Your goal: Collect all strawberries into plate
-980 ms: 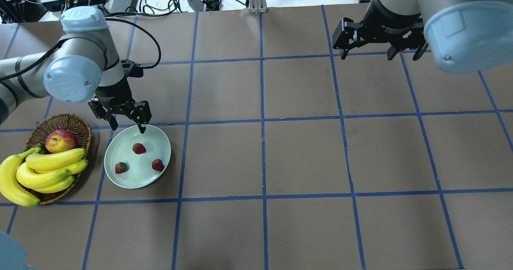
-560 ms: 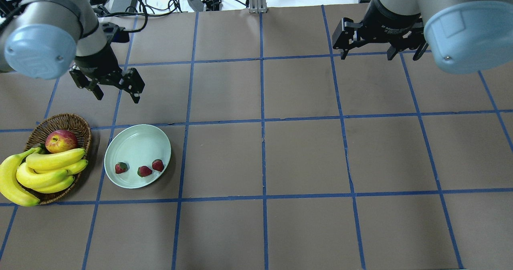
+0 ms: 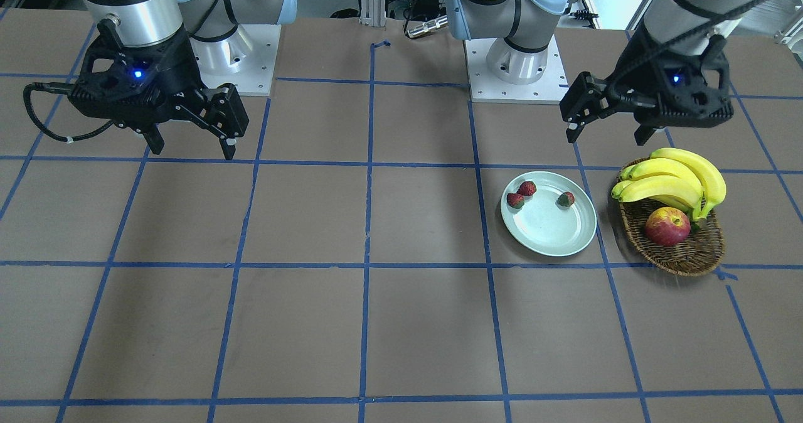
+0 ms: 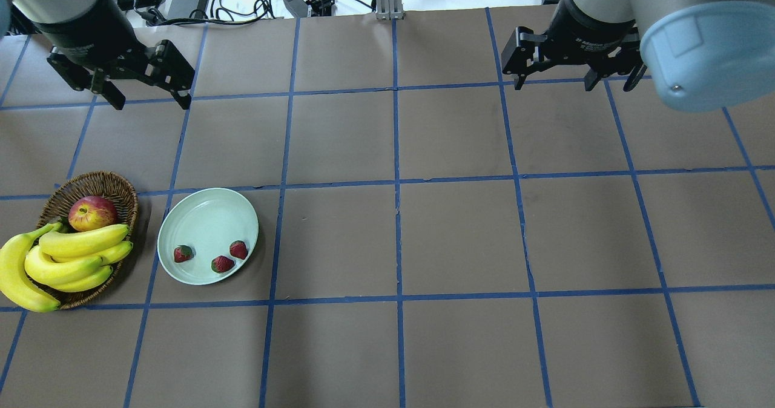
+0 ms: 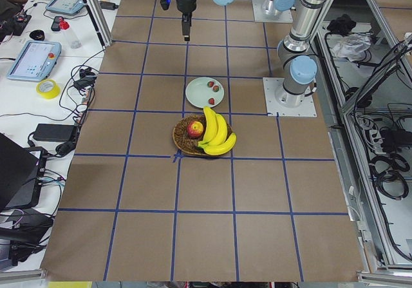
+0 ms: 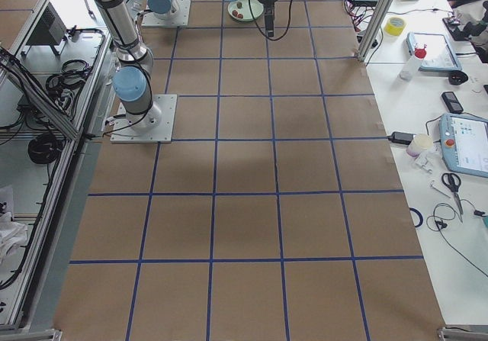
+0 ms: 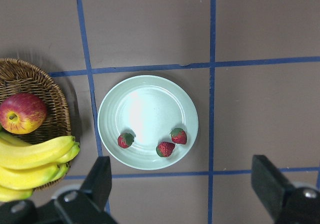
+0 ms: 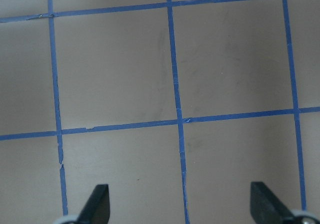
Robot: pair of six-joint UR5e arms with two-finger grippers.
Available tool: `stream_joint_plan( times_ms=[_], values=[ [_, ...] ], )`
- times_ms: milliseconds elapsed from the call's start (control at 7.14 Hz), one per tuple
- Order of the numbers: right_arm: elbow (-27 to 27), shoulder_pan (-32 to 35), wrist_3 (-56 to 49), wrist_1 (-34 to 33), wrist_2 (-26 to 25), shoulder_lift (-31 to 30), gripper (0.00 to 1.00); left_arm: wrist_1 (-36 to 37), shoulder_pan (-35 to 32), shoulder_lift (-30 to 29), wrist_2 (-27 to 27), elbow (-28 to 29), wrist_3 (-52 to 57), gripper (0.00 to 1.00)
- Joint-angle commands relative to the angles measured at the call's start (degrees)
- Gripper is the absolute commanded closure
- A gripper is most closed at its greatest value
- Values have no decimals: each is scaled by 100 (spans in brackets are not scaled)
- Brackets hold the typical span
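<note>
- The three strawberries (image 4: 222, 264) all lie inside the plate (image 4: 206, 214), in the part of it nearest my base.
- Two of them sit just beside each other toward my right. I cannot tell whether they touch. The third (image 4: 183, 253) lies apart, on the side facing the basket.
- In my left wrist view the same three berries (image 7: 165, 149) form a loose row along the lower part of the plate (image 7: 145, 103), and the rest of its pale green floor is bare.
- The plate lies flat on the brown table (image 4: 454, 232), inside one square of the blue tape grid, with its rim close to a tape line on my left.
- Just to my left of the plate, with a narrow strip of table between them, stands a woven basket (image 4: 91, 183).
- The basket holds a red apple (image 4: 92, 213) and a bunch of bananas (image 4: 66, 256). The bananas overhang the basket's rim.
- My left claw (image 4: 151, 100) hangs high above the plate and basket, touching neither. Its fingers (image 7: 97, 179) are spread wide and hold nothing.
- My right claw (image 3: 191, 152) hangs over bare grid squares on my right side of the table, well apart from the plate. Its fingers are also spread wide with nothing between them.
</note>
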Motion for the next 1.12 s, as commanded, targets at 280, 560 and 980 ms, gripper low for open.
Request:
stream_joint_plan(
  times_ms=[280,560,980],
  values=[
    [7,0,0,0,1,4,0,317,-234,57,-48,-594,-176,0],
    [7,0,0,0,-8,4,0,618,-523,84,5,-807,-493,0],
    [7,-8,0,0,-8,4,0,629,-551,154,31,-833,-415,0]
  ],
)
